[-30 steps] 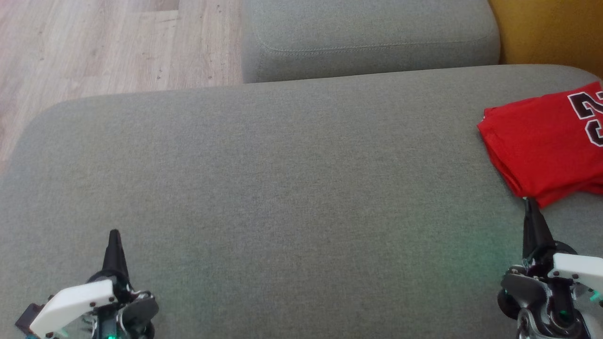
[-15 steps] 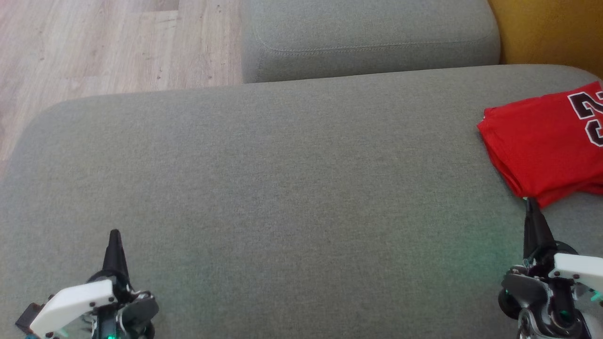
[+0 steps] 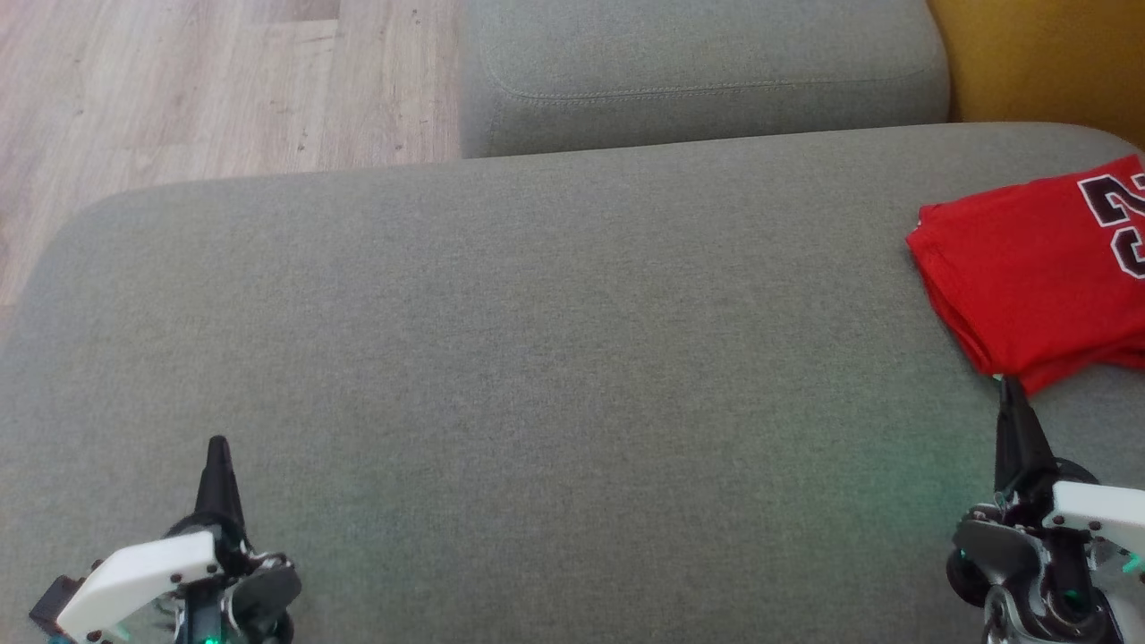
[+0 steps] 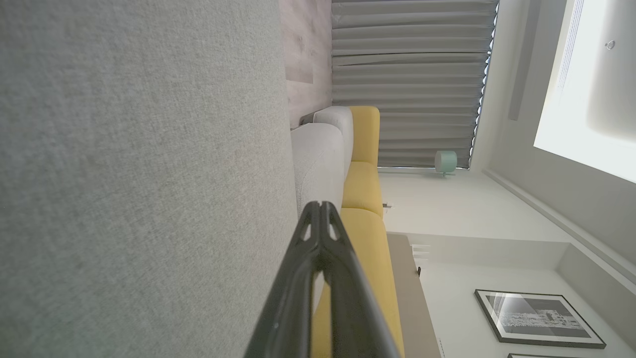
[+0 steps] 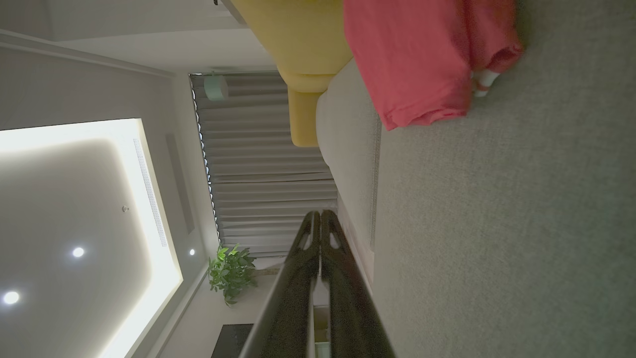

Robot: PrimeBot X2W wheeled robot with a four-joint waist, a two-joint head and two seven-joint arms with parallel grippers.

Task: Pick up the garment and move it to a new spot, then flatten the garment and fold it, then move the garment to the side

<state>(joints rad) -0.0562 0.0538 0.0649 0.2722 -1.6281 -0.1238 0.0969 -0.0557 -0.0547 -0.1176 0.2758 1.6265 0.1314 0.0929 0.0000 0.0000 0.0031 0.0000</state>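
Observation:
The garment (image 3: 1038, 277) is a red shirt with dark numerals, lying folded at the right edge of the grey sofa seat (image 3: 555, 358); it also appears as a red bundle, the garment (image 5: 422, 59), at the top of the right wrist view. My right gripper (image 3: 1011, 386) sits at the lower right, shut and empty, its tip just below the shirt's near corner. My left gripper (image 3: 216, 445) rests at the lower left, shut with nothing in it, far from the shirt. In the wrist views the left gripper (image 4: 321, 205) and the right gripper (image 5: 319, 214) both have their fingers pressed together.
A second grey cushion (image 3: 698, 72) lies beyond the seat. Wooden floor (image 3: 179, 89) is at the upper left, and a yellow sofa part (image 3: 1047, 63) at the upper right. The wide grey seat stretches between my grippers.

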